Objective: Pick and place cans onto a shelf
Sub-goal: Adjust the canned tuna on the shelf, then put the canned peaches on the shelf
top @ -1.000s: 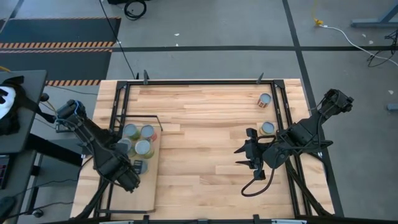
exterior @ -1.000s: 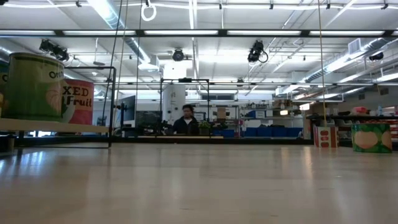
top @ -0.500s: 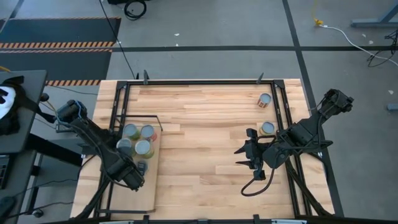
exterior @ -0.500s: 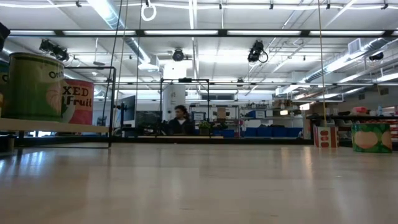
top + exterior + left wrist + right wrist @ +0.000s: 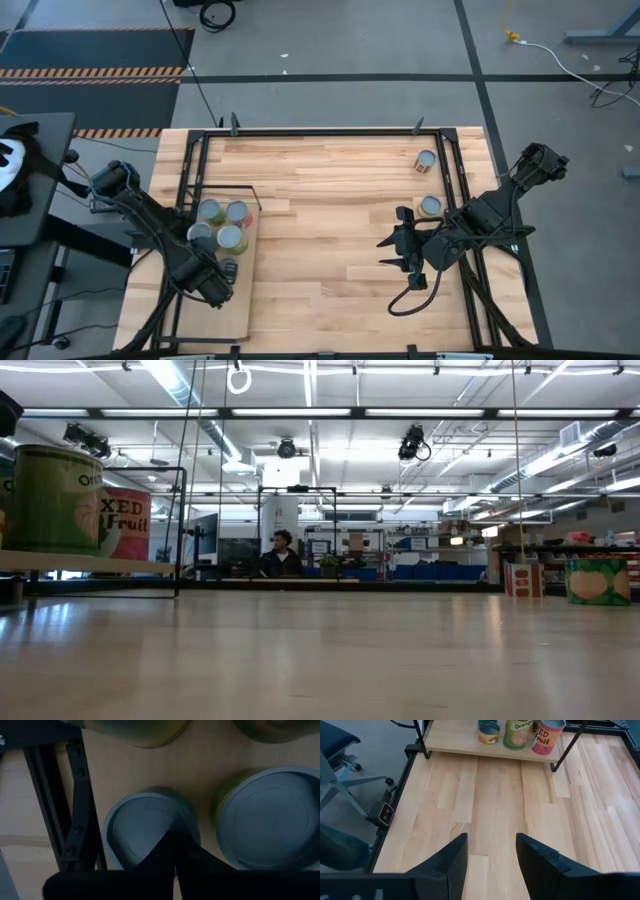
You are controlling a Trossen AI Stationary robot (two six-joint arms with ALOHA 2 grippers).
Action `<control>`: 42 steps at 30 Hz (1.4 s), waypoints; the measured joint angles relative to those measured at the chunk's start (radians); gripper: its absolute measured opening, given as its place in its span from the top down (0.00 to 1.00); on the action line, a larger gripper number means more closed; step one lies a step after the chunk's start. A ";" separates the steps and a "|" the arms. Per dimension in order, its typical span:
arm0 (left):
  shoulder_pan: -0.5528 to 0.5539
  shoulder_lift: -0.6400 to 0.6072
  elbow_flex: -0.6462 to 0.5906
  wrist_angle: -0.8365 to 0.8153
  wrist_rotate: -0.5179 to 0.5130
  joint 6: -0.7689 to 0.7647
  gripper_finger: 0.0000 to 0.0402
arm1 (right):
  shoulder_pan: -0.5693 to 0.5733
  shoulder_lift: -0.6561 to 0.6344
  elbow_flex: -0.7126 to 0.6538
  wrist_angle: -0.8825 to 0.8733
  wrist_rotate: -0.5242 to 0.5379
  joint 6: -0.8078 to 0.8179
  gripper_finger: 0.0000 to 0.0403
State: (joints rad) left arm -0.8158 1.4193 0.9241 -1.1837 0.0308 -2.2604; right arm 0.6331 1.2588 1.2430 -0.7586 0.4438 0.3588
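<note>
On shelf (image 5: 240,300), table's left edge: five cans (image 5: 231,238) clustered.
Left gripper (image 5: 222,288): fingers together, empty, lowered since a second ago.
Right gripper (image 5: 398,247): spread wide, idle.
Table's right edge: two cans (image 5: 430,206) remaining.

From counter height I see the pale wood counter (image 5: 320,660) running flat toward the room behind. On my feed the shelf (image 5: 90,563) sits raised at the far left, its thin black frame (image 5: 180,530) standing upright at its end. On the shelf stands a green can (image 5: 55,500), and just beside it, partly behind, a red can (image 5: 128,523) lettered "Fruit". Well apart from the shelf, across the counter, stands another green can (image 5: 598,581). A person (image 5: 280,555) sits far beyond.
</note>
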 joint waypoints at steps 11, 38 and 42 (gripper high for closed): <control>0.000 0.001 -0.002 -0.059 -0.003 -0.005 0.98 | 0.000 0.000 0.000 0.000 0.000 0.007 0.57; 0.000 0.001 0.277 -0.356 -0.076 0.001 0.96 | -0.060 0.000 -0.012 -0.388 0.168 0.458 0.56; 0.010 0.000 0.350 -0.383 -0.261 0.009 0.90 | -0.141 -0.001 -0.068 -0.656 0.182 0.786 0.54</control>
State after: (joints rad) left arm -0.8057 1.4197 1.2744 -1.5669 -0.2301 -2.2517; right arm 0.4921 1.2579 1.1750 -1.4144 0.6263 1.1452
